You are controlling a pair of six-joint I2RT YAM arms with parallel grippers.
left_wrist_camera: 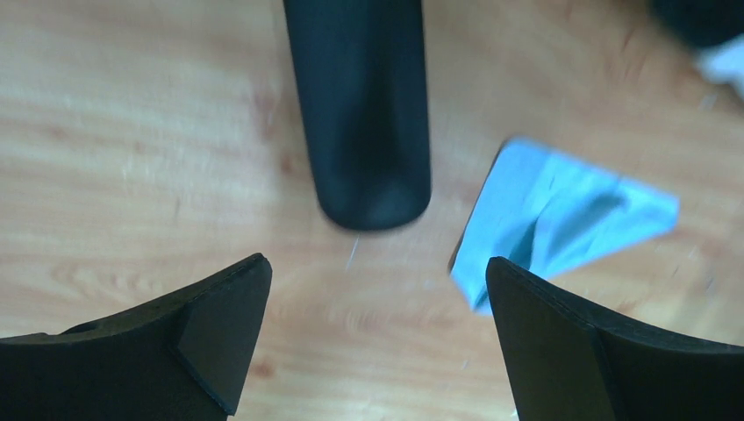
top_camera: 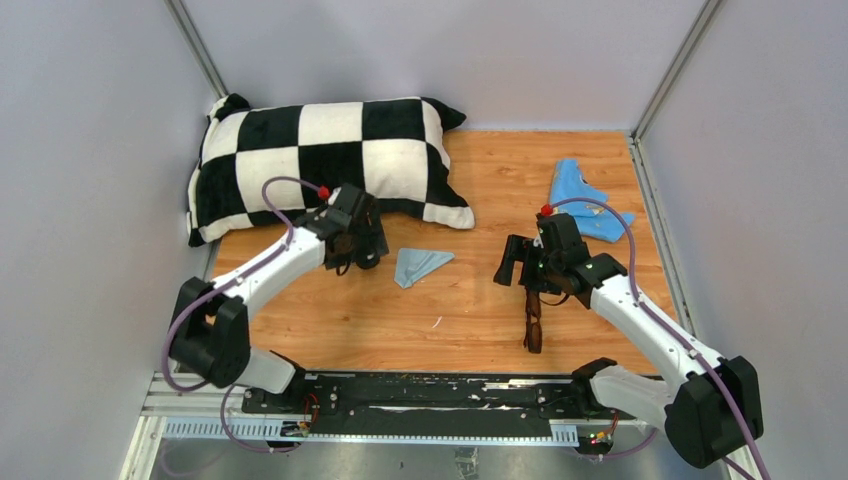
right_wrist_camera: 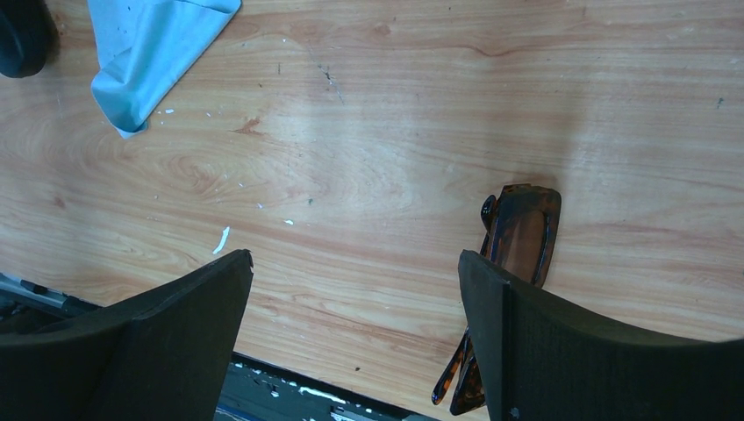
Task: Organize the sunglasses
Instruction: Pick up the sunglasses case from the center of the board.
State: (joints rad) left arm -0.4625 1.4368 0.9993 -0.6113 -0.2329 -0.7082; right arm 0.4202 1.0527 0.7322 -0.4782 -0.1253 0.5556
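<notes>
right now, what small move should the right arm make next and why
Probably slide the right gripper sideways until the sunglasses sit between its open fingers. They lie on the table outside that gap, partly hidden behind one finger, so lowering from here would likely miss them or land on them.

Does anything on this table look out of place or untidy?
The sunglasses lie loose at the near edge, apart from the case. Small white flecks litter the table. Nothing looks broken.
</notes>
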